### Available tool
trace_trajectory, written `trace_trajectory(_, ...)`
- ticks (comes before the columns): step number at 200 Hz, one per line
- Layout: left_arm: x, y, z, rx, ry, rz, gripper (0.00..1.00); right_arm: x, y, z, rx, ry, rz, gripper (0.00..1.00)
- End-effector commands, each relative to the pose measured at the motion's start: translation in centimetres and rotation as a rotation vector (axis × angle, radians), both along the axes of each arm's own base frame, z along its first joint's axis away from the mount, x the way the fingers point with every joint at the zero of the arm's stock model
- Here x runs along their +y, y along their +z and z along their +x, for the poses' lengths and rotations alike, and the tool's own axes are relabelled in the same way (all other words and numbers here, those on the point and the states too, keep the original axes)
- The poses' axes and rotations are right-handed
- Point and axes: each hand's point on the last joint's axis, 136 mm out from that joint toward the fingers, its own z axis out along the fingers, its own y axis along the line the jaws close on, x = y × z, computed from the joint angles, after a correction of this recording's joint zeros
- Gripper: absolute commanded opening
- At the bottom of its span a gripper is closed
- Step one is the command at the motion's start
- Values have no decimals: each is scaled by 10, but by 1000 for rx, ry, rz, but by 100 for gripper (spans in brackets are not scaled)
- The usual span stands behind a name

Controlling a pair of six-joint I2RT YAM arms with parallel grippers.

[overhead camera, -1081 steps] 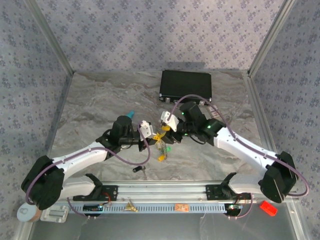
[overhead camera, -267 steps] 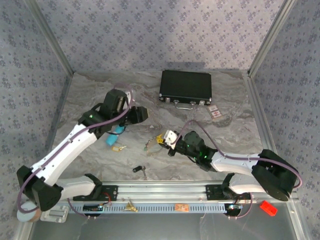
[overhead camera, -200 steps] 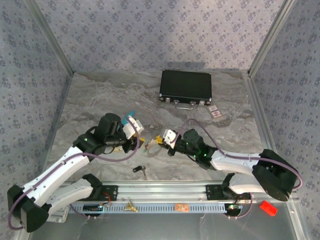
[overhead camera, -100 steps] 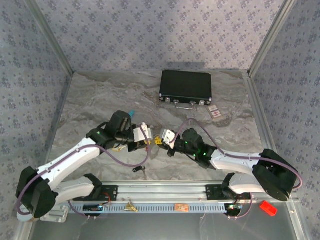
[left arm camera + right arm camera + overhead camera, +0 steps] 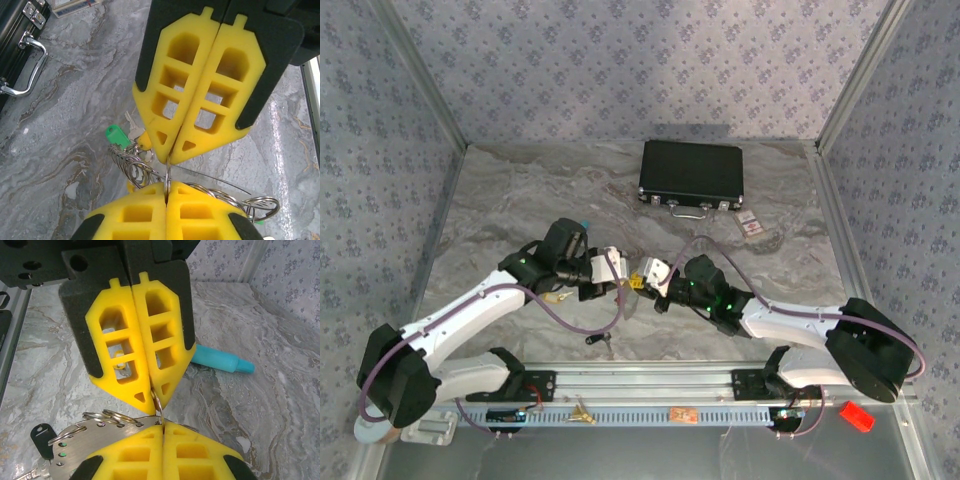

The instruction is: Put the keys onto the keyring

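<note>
Left gripper [image 5: 620, 280] has just swung in and pinched shut on the keyring [image 5: 260, 200] wire over mid-table, tip to tip with right gripper [image 5: 636, 283], likewise clamped; ring looks braced both sides, loose key [image 5: 558, 295] unfetched.

1. Top view: bright, even light from above; soft faint shadows under my arms on the table [image 5: 520, 190].
2. Left wrist: my left claw [image 5: 166, 194] sits sharp, keyring [image 5: 139, 172] wire glinting.
3. Right wrist: my right claw [image 5: 162, 427] crisp, far wall slightly soft.
</note>
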Motion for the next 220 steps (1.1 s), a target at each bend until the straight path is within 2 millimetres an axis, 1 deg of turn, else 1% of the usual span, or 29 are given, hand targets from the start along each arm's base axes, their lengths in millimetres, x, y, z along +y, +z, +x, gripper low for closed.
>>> trace_trajectory(1,-10,22,-1,-72,-56,-66,0,5,14,0,-5,13,30,7)
trace_trajectory(10,-10,21,-1,-86,-61,-73,0,2,12,0,0,13,27,21)
trace_trajectory(16,-9,22,-1,-96,-62,-78,0,0,10,-2,3,19,25,27)
trace_trajectory(26,-9,22,-3,-115,-70,-86,0,-4,7,-4,12,25,21,31)
trace_trajectory(41,-9,22,-7,-155,-109,-103,0,-9,4,-5,20,34,14,33)
trace_trajectory(73,-9,22,-11,-246,-153,-133,0,-15,-3,-6,-4,47,-34,33)
trace_trajectory(93,-9,21,-13,-286,-172,-143,0,-13,1,-9,-34,80,-39,31)
trace_trajectory(118,-9,19,-15,-303,-185,-147,0,-7,2,-14,-43,128,-51,27)
trace_trajectory(146,-10,16,-18,-305,-201,-149,0,-3,4,-11,-57,123,-43,19)
trace_trajectory(160,-10,14,-18,-299,-203,-147,0,0,6,-9,-59,119,-37,18)
trace_trajectory(220,-10,11,-22,-277,-213,-146,0,8,13,-10,-64,138,-4,20)
